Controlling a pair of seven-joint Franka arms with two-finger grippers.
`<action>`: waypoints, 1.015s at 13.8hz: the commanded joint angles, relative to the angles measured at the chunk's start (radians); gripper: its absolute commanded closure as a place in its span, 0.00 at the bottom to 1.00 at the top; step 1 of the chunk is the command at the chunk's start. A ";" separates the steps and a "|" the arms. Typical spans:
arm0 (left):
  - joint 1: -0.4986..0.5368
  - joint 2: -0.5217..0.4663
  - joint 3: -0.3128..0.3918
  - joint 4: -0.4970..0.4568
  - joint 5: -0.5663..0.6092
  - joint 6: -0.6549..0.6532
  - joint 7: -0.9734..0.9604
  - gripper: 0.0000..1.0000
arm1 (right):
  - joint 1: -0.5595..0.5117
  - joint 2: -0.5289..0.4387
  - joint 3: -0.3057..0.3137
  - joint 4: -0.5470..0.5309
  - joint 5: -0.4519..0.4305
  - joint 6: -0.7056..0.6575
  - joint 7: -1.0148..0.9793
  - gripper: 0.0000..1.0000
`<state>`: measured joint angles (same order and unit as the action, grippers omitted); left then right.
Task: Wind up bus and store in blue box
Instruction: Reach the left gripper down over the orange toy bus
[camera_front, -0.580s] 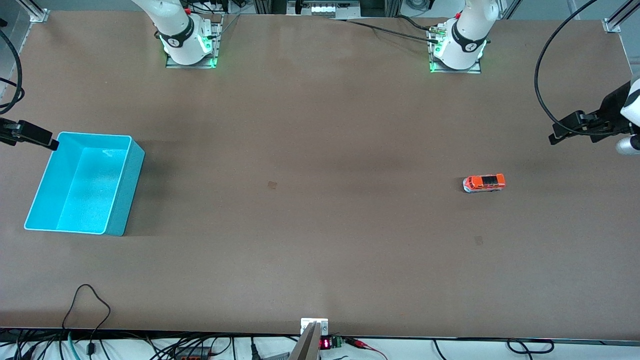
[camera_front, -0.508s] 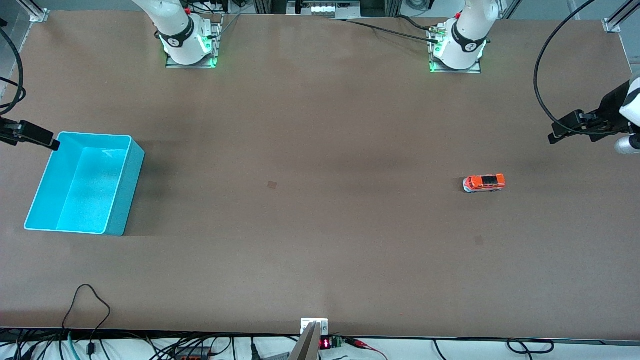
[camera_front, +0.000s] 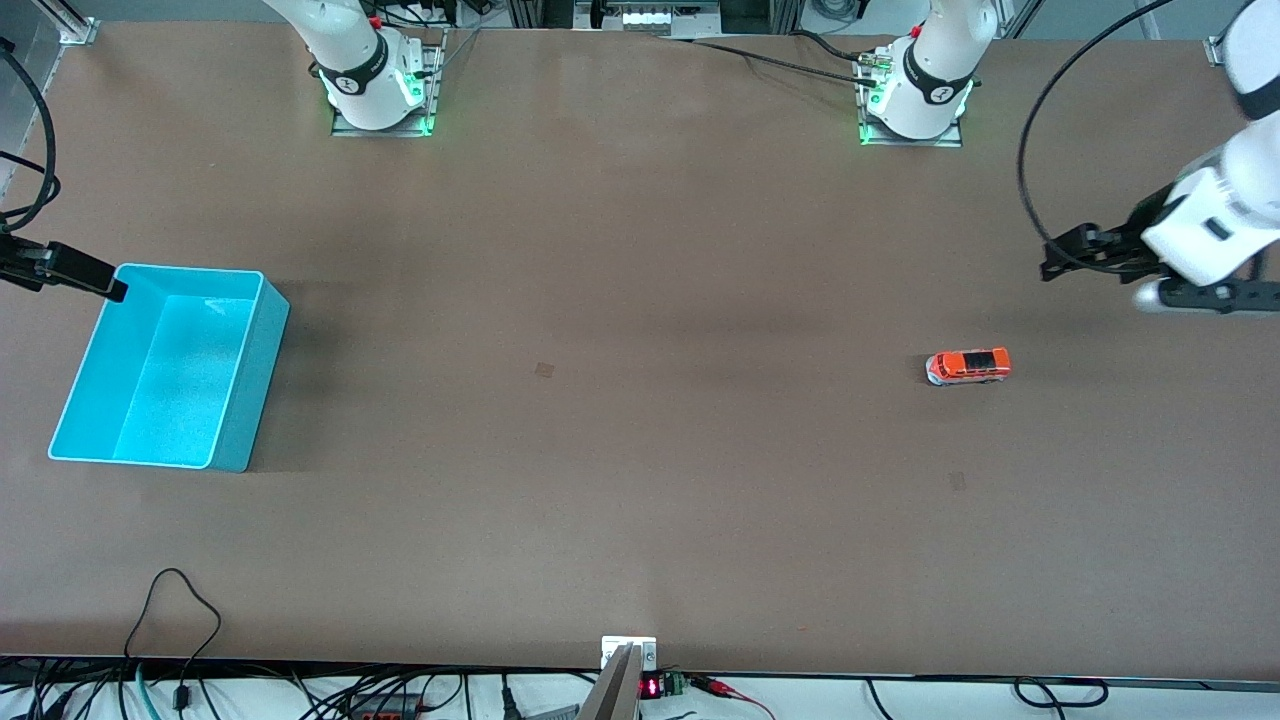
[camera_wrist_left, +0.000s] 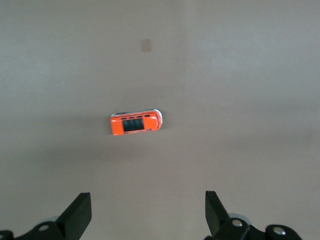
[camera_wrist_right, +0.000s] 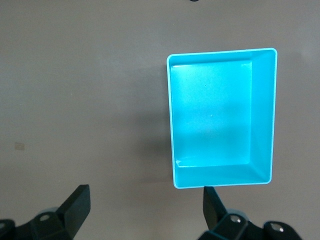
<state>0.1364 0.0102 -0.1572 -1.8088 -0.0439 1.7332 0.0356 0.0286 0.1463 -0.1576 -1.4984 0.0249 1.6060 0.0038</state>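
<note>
The small orange bus (camera_front: 968, 365) stands on its wheels on the brown table toward the left arm's end, and the left wrist view shows its dark roof (camera_wrist_left: 136, 123). My left gripper (camera_front: 1058, 258) hangs open over bare table beside the bus, apart from it, with nothing between its fingers (camera_wrist_left: 147, 212). The turquoise blue box (camera_front: 248, 400) sits empty at the right arm's end. My right gripper (camera_front: 100, 280) hovers open at the box's corner nearest the right arm's base. In the right wrist view the box (camera_wrist_right: 171, 125) lies just past my right gripper (camera_wrist_right: 145, 207).
Two small tape marks (camera_front: 545, 370) (camera_front: 957, 481) lie on the tabletop. The arm bases (camera_front: 380, 95) (camera_front: 915, 100) stand along the table edge farthest from the front camera. A loose cable loop (camera_front: 180, 600) rests by the nearest edge.
The left arm has swung in from the table's end toward the bus, its gripper still open. The right gripper, the bus and the box have hardly moved.
</note>
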 joint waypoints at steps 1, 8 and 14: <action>0.012 -0.015 -0.015 -0.183 0.016 0.214 0.149 0.00 | -0.003 -0.013 -0.002 -0.013 0.023 -0.006 0.007 0.00; 0.072 0.175 -0.015 -0.250 0.016 0.373 0.728 0.00 | 0.019 0.013 0.001 -0.014 0.027 -0.009 0.001 0.00; 0.117 0.323 -0.015 -0.279 0.018 0.595 1.216 0.00 | 0.063 0.024 0.001 -0.014 0.016 -0.021 -0.001 0.00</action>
<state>0.2453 0.3216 -0.1636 -2.0746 -0.0403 2.2975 1.1811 0.0935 0.1726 -0.1548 -1.5090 0.0372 1.5984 0.0022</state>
